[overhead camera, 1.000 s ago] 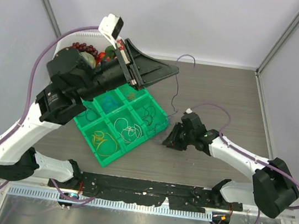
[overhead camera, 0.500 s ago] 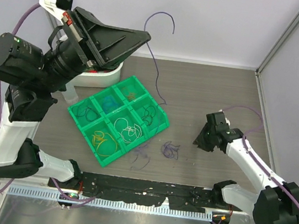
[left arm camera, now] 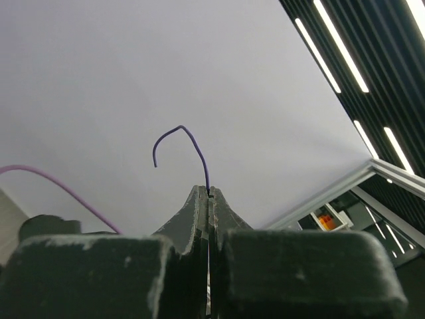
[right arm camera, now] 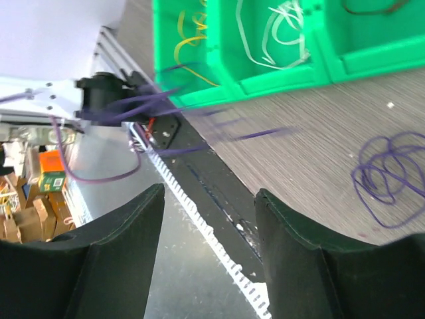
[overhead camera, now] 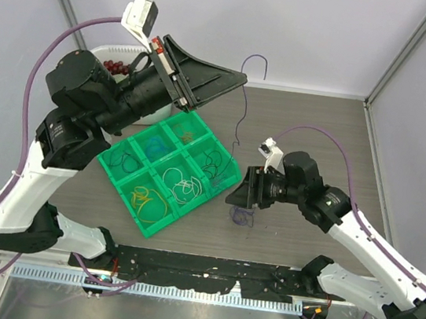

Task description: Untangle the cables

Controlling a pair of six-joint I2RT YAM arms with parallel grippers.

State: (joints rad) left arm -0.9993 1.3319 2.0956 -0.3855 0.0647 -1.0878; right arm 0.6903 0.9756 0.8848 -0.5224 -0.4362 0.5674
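Aloft, past the tray rim (overhead camera: 217, 139), left claw (overhead camera: 245, 75) pinches purple cable (overhead camera: 241, 120).

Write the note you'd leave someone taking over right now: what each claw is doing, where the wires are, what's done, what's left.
Left gripper: shut on one purple wire, held up in the air.
Right gripper: open, empty, beside the purple tangle on the table.
Done: sorted loops of several colours lie in the green tray.
Left: bin the held wire, separate the tangle.
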